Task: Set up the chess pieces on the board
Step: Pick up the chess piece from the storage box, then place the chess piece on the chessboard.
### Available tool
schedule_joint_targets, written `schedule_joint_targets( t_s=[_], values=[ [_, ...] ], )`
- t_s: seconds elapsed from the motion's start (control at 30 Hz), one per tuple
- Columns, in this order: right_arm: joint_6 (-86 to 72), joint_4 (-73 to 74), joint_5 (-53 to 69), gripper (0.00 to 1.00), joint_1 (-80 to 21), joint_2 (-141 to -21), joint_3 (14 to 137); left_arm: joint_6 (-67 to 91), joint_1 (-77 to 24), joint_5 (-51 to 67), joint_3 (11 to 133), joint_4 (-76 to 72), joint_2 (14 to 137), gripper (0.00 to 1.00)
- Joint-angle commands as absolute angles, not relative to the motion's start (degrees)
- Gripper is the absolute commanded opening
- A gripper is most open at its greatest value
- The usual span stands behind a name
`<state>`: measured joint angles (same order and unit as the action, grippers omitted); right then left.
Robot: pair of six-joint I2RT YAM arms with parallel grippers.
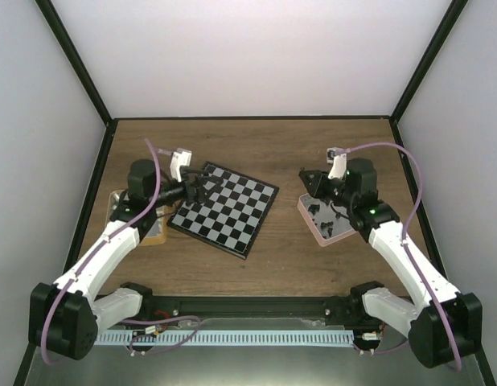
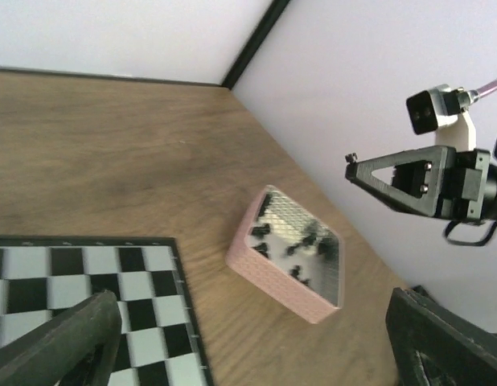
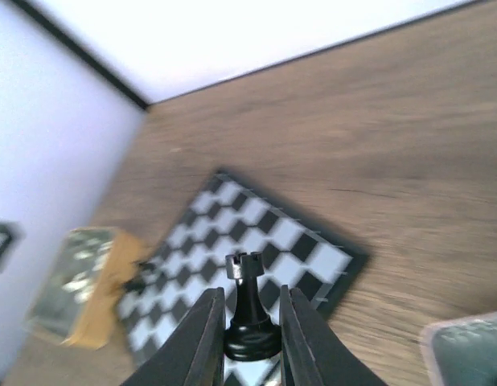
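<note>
Board lies skewed between tan tray and pink tray, one corner toward the arm bases. Left gripper hangs over its far-left corner, and right gripper is above the pink tray.

Left wrist: jaws wide apart, nothing between them.

Right wrist: fingers nearly closed on the base of a black rook, which stands upright, crown up.

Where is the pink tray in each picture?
Top external: the pink tray sits on the right side of the table, to the right of the board.
Left wrist: pink tray in the middle, just right of the board.
Right wrist: only its corner shows, bottom right.
Shared landmark: the board appears in all three.
</note>
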<state>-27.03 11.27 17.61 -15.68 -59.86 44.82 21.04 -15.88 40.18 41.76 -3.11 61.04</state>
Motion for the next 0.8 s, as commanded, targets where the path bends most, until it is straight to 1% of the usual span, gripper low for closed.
schedule_joint_targets(
  t_s=[0.0, 0.1, 0.2, 0.33, 0.47, 0.53, 0.67, 0.77],
  values=[
    [-28.85, -1.61, 39.37, 0.09, -17.03, -56.34, 42.11, 29.83, -18.18, 47.52, 40.54, -15.73, 63.55, 0.99],
    [-28.83, -6.47, 46.68, 0.09, -17.26, -55.41, 40.44, 38.62, -20.65, 50.41, 39.7, -26.55, 65.29, 1.0],
    [-28.86, -10.59, 52.61, 0.09, -17.6, -54.96, 39.46, 45.1, -23.04, 50.8, 40.18, -32.27, 67.01, 1.0],
    [-27.07, -12.89, 58.49, 0.1, -19.41, -55.14, 39.57, 48.77, -25.88, 51.25, 43.1, -33.35, 69.43, 1.0],
    [-22.41, -8.71, 60.02, 0.11, -21.67, -56.69, 41.6, 53.57, -27.41, 53.58, 45.71, -33.81, 72.15, 0.99],
    [-20.46, -6.92, 60.51, 0.11, -22.53, -57.67, 42.68, 55.42, -28.16, 54.72, 46.73, -33.59, 73.49, 0.95],
    [-18.59, -5.84, 61.22, 0.11, -23.52, -58.97, 43.75, 57.09, -30.19, 57.83, 49.68, -30.86, 76.43, 0.79],
    [-17.79, -5.3, 61.31, 0.12, -23.94, -59.85, 44.54, 54.54, -32.21, 59.19, 52.08, -25.15, 78.27, 0.69]
  ],
)
